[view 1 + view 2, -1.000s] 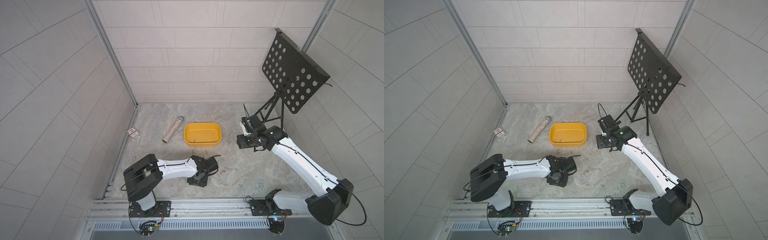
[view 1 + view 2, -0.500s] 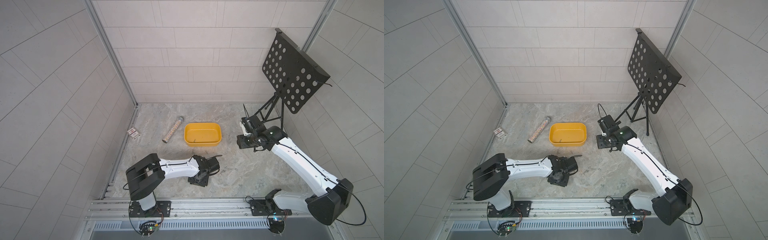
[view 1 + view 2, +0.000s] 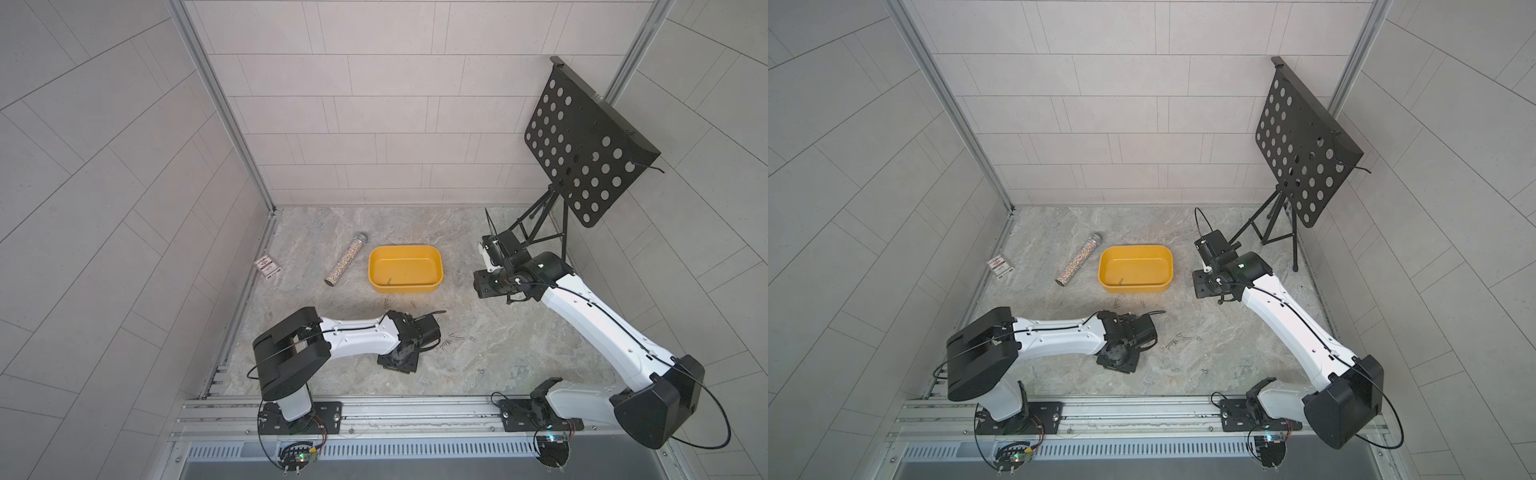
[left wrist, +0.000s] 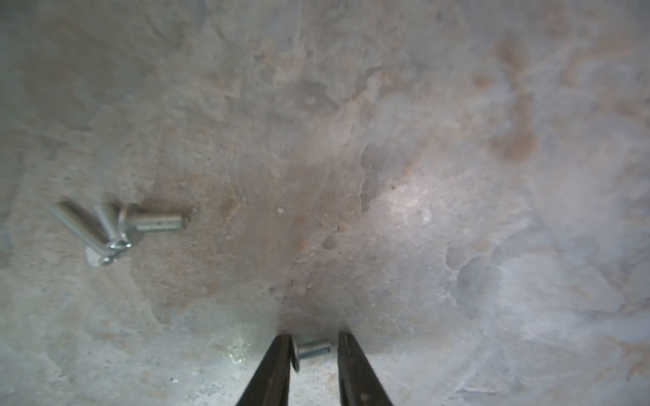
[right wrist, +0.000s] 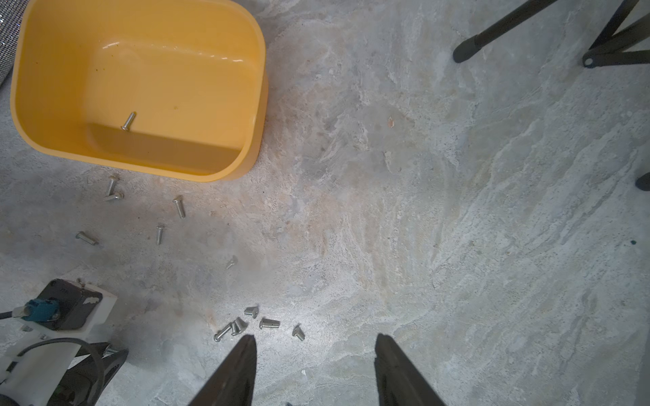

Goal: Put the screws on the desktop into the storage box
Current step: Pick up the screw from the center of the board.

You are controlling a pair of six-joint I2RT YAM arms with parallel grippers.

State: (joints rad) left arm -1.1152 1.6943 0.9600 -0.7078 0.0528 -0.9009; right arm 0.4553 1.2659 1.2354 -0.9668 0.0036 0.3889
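My left arm [image 3: 357,334] lay stretched low over the desktop [image 4: 351,158], left gripper [image 4: 315,339] slightly parted astride one screw [image 4: 313,349], unclamped.

No legible writing in the work cell

The only print in view is on the small red-and-white card box [image 3: 268,268], which lies by the left edge of the desktop [image 3: 478,332] and shows in both top views. Its face carries a reddish mark above a pale panel. Both are too small to read, and neither wrist view shows any lettering that can be made out.
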